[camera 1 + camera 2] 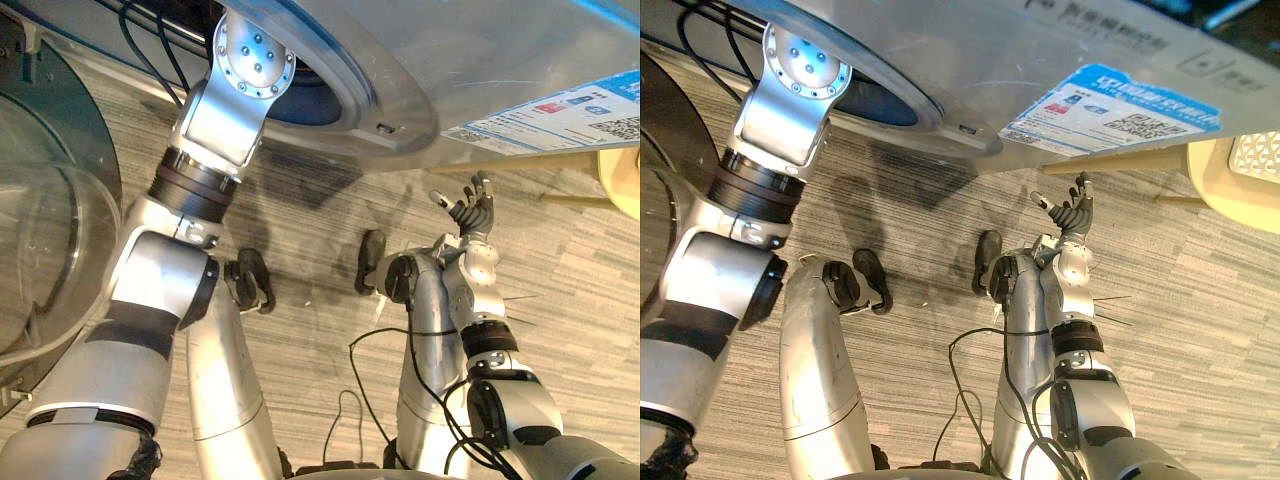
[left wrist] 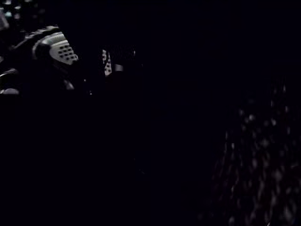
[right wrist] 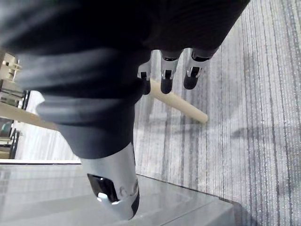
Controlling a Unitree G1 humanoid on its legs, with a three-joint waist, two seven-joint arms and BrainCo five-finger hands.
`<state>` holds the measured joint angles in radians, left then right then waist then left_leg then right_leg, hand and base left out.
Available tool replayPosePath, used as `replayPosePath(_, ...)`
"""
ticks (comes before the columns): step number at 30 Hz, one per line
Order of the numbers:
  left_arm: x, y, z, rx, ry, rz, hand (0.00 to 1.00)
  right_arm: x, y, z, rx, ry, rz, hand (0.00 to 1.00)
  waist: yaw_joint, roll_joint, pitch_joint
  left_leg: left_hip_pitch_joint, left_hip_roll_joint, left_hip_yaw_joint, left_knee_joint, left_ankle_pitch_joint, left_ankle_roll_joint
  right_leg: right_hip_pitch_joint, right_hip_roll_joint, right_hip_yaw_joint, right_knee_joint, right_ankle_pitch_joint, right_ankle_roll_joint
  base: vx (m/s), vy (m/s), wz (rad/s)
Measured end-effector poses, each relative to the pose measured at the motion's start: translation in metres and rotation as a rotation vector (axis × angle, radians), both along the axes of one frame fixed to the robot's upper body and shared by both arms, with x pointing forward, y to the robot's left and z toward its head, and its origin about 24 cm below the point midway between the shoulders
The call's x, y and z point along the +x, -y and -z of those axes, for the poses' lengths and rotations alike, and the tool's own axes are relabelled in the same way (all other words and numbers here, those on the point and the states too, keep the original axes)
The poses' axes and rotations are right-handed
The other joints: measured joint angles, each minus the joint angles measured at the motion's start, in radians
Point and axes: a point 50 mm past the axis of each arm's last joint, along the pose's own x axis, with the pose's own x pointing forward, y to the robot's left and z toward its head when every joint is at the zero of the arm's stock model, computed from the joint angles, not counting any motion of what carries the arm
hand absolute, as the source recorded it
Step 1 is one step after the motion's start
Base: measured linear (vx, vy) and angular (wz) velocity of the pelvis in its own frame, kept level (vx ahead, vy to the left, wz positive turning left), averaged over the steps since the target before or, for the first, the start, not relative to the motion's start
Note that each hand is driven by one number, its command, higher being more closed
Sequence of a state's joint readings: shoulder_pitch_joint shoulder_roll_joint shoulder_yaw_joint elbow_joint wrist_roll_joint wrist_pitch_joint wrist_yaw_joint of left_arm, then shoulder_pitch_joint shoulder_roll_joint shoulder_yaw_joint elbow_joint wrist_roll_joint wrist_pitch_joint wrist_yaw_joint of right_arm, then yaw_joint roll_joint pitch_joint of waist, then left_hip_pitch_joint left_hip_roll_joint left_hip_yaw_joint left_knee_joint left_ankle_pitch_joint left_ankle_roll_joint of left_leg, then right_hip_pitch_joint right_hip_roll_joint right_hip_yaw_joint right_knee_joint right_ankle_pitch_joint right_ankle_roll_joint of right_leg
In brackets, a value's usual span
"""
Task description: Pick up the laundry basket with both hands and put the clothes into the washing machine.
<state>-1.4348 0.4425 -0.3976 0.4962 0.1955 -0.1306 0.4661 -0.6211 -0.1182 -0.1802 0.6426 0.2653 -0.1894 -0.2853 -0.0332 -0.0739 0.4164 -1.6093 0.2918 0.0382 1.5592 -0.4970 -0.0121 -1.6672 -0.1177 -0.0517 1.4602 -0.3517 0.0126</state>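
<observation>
Overhead, the washing machine is standing with its glass door hanging open. The left arm is reaching into the drum, the left hand lying in darkness, so I cannot tell its grip. The cream laundry basket is sitting on a yellow stool at the right. The right hand is hovering open, holding nothing.

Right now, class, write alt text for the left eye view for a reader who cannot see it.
The robot's left arm reaches into the round opening of the washing machine. Its right hand is held open above the striped floor, with a yellow stool at the right edge.
</observation>
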Motion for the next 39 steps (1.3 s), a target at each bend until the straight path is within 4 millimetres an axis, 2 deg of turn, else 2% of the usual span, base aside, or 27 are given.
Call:
replayPosePath(3, 0.006, 0.001, 0.002, 0.115, 0.036, -0.150, 0.00, 0.000, -0.001, 0.001, 0.002, -0.002, 0.002, 0.00, -0.005, 0.011, -0.020, -0.007, 0.006, 0.022, 0.002, -0.010, 0.017, -0.015, 0.012, 0.023, -0.018, 0.015, 0.021, 0.02, 0.037, -0.20)
replayPosePath(5, 0.013, 0.003, 0.007, 0.175, 0.040, -0.230, 0.00, 0.000, 0.001, 0.000, 0.000, -0.002, 0.007, 0.00, -0.007, 0.033, -0.032, -0.007, 0.006, 0.034, 0.007, -0.016, 0.028, -0.016, 0.014, 0.036, -0.031, 0.025, 0.037, 0.02, 0.056, -0.16)
replayPosePath(8, 0.018, 0.004, 0.007, 0.184, 0.016, -0.251, 0.00, 0.000, 0.003, 0.000, -0.003, -0.005, 0.025, 0.00, -0.009, 0.042, -0.039, -0.006, 0.007, 0.049, 0.007, -0.022, 0.040, -0.020, 0.017, 0.050, -0.043, 0.035, 0.050, 0.01, 0.037, -0.12)
replayPosePath(13, 0.027, -0.005, 0.007, 0.135, -0.091, -0.209, 0.00, 0.000, 0.004, 0.000, -0.004, -0.006, 0.029, 0.00, -0.007, 0.041, -0.040, -0.006, 0.008, 0.058, 0.014, -0.028, 0.046, -0.023, 0.028, 0.067, -0.054, 0.047, 0.066, -0.01, 0.019, -0.10)
replayPosePath(17, 0.032, -0.014, 0.007, 0.098, -0.147, -0.199, 0.00, 0.000, 0.004, 0.000, -0.020, -0.009, 0.022, 0.00, -0.004, 0.041, -0.040, -0.004, 0.006, 0.058, 0.018, -0.028, 0.046, -0.022, 0.029, 0.069, -0.049, 0.049, 0.063, 0.00, 0.002, -0.01)
replayPosePath(25, 0.038, -0.030, 0.006, -0.034, -0.233, -0.208, 0.00, 0.000, 0.013, 0.007, -0.059, -0.054, 0.024, 0.00, 0.021, 0.040, -0.042, 0.009, -0.003, 0.045, 0.020, -0.028, 0.046, -0.009, 0.010, 0.059, -0.022, 0.037, 0.051, -0.01, -0.018, 0.08)
replayPosePath(29, 0.046, -0.047, 0.023, -0.200, -0.319, -0.161, 0.00, -0.001, 0.015, 0.015, -0.063, -0.086, 0.026, 0.00, 0.022, 0.041, -0.043, 0.024, -0.015, 0.037, 0.020, -0.028, 0.045, 0.008, 0.000, 0.054, -0.007, 0.026, 0.044, 0.00, -0.019, 0.12)
replayPosePath(32, 0.044, -0.057, 0.035, -0.301, -0.315, -0.141, 0.00, -0.002, 0.014, 0.019, -0.064, -0.102, 0.025, 0.00, 0.022, 0.041, -0.044, 0.038, -0.026, 0.035, 0.017, -0.028, 0.045, 0.023, -0.011, 0.053, 0.000, 0.017, 0.042, 0.00, -0.008, 0.14)
replayPosePath(35, 0.041, -0.058, 0.048, -0.337, -0.305, -0.124, 0.00, -0.006, 0.017, 0.026, -0.061, -0.122, 0.041, 0.00, 0.027, 0.041, -0.044, 0.063, -0.031, 0.037, 0.003, -0.024, 0.039, 0.044, -0.026, 0.052, 0.002, 0.005, 0.038, 0.00, -0.023, 0.15)
replayPosePath(38, 0.039, -0.069, 0.069, -0.408, -0.328, -0.104, 0.00, -0.008, 0.018, 0.029, -0.058, -0.132, 0.047, 0.00, 0.047, 0.041, -0.044, 0.096, -0.031, 0.043, -0.027, -0.017, 0.025, 0.069, -0.027, 0.050, -0.015, 0.000, 0.032, 0.00, -0.031, 0.04)
replayPosePath(39, 0.041, -0.074, 0.085, -0.438, -0.364, -0.096, 0.00, -0.010, 0.015, 0.033, -0.049, -0.140, 0.042, 0.00, 0.048, 0.041, -0.044, 0.114, -0.031, 0.041, -0.040, -0.015, 0.021, 0.087, -0.028, 0.044, -0.020, -0.005, 0.026, 0.01, -0.040, 0.07)
